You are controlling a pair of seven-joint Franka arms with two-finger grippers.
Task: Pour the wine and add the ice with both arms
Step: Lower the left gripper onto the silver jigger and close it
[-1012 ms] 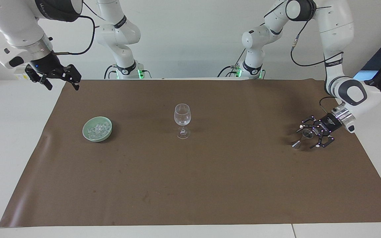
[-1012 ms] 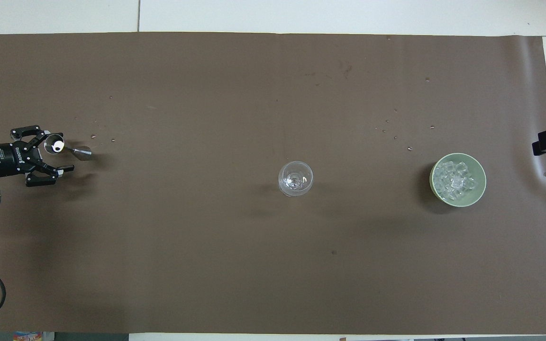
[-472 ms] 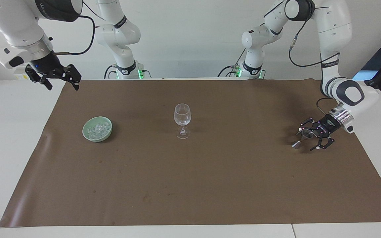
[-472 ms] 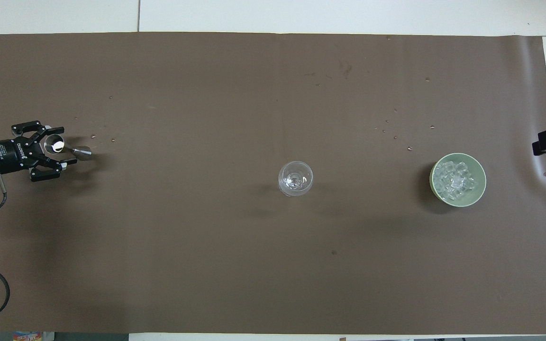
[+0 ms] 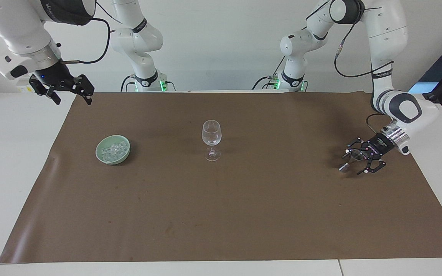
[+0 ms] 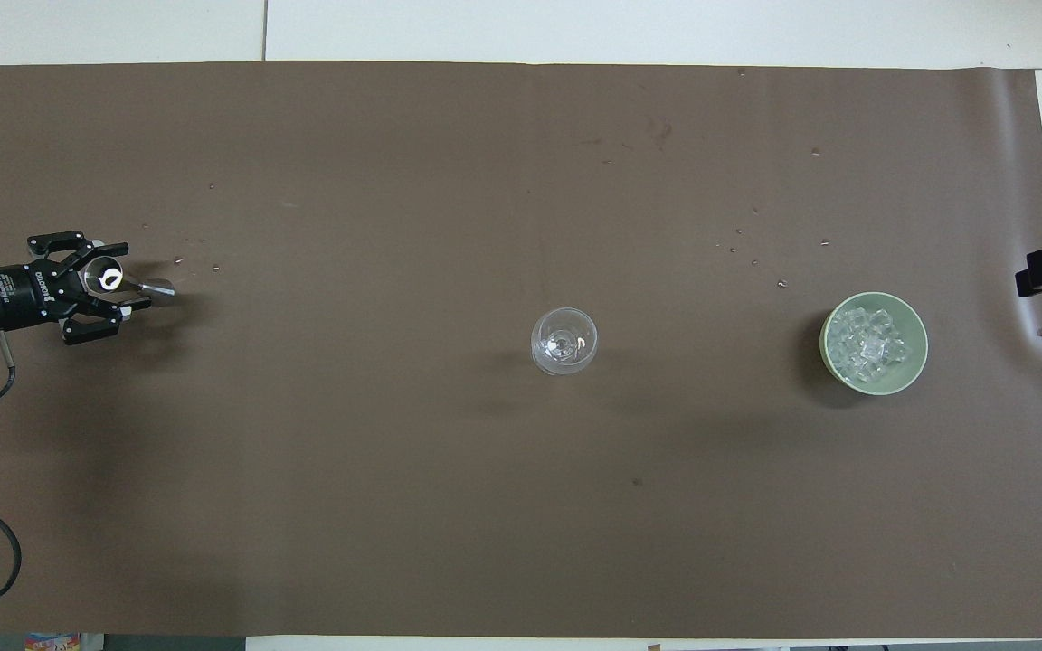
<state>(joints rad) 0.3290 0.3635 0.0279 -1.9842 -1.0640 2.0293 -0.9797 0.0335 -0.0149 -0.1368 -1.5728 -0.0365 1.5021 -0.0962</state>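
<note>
Ice sits in your green bowl; your left gripper is round a small metal cup, grip unclear; your right gripper waits, fingers apart.

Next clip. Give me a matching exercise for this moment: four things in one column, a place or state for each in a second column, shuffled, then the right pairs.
Things:
1. wine glass
2. ice
3. metal measuring cup
4. right gripper

Places or states:
A. between the fingers of the left gripper
B. raised over the table edge at the right arm's end
C. piled in the green bowl
D. upright and empty at the middle of the brown mat

Pairs: 1-D, 2-C, 3-A, 4-B
</note>
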